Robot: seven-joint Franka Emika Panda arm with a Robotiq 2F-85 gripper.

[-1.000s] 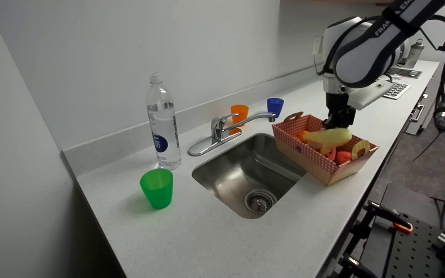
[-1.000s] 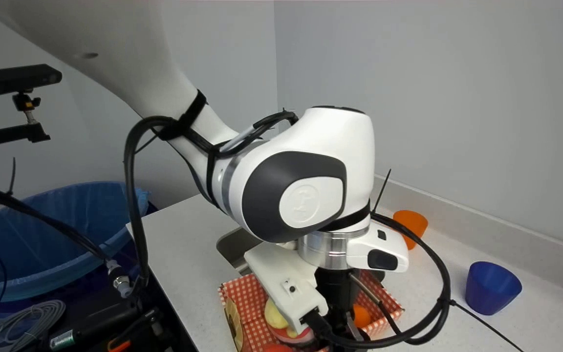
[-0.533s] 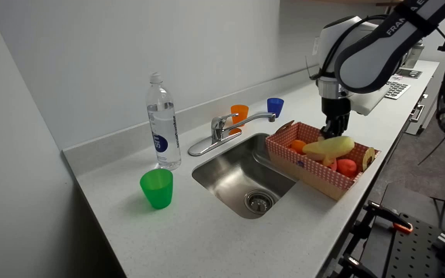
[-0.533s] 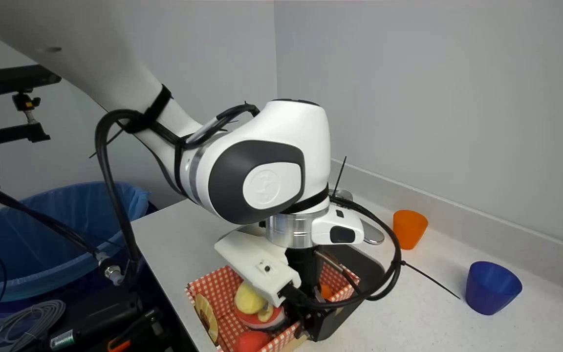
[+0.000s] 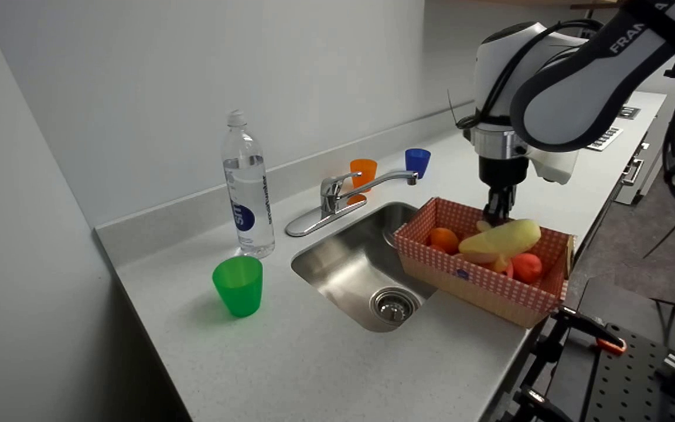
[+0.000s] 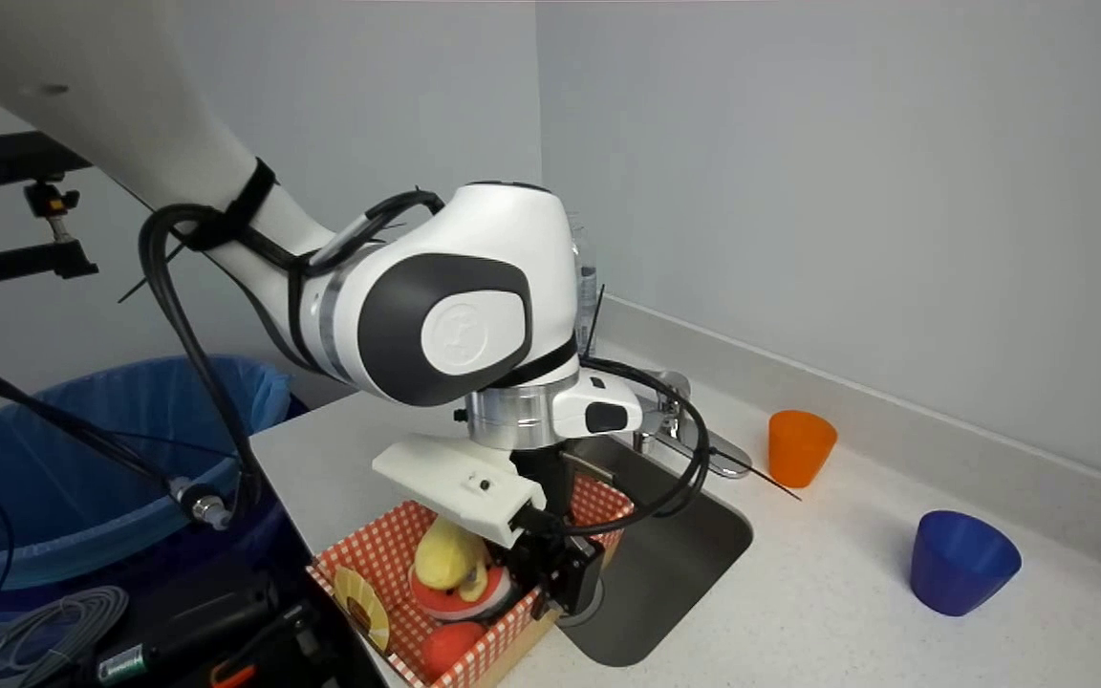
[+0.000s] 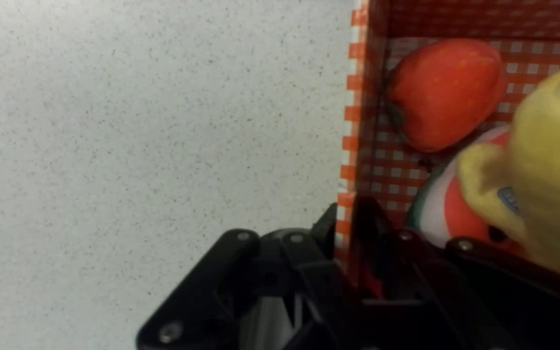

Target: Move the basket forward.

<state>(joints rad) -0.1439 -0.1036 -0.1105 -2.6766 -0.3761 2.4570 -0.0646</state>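
Observation:
The basket [image 5: 484,288] is shallow and rectangular, with red-and-white checks inside. It holds soft yellow, red and orange fruit-like items, and its near side also shows in an exterior view [image 6: 501,652]. In the wrist view its checked rim [image 7: 352,131] runs down between my fingertips. My gripper [image 7: 350,213] is shut on that long side wall, one finger inside and one outside. In an exterior view my gripper [image 5: 497,215] is at the basket's far long side. The basket overlaps the sink's edge in view. I cannot tell whether it rests on the counter or hangs slightly above it.
The sink [image 5: 349,264] and faucet [image 5: 330,199] are beside the basket. A green cup [image 5: 238,287] and a water bottle [image 5: 248,187] stand beyond the sink. Orange [image 6: 799,447] and blue [image 6: 961,564] cups stand along the wall. Clamps [image 5: 583,325] sit below the counter's front edge.
My gripper and the basket have moved together along the counter, further over the sink and toward the water bottle's end. The basket has turned slightly. The cups and bottle have not moved.

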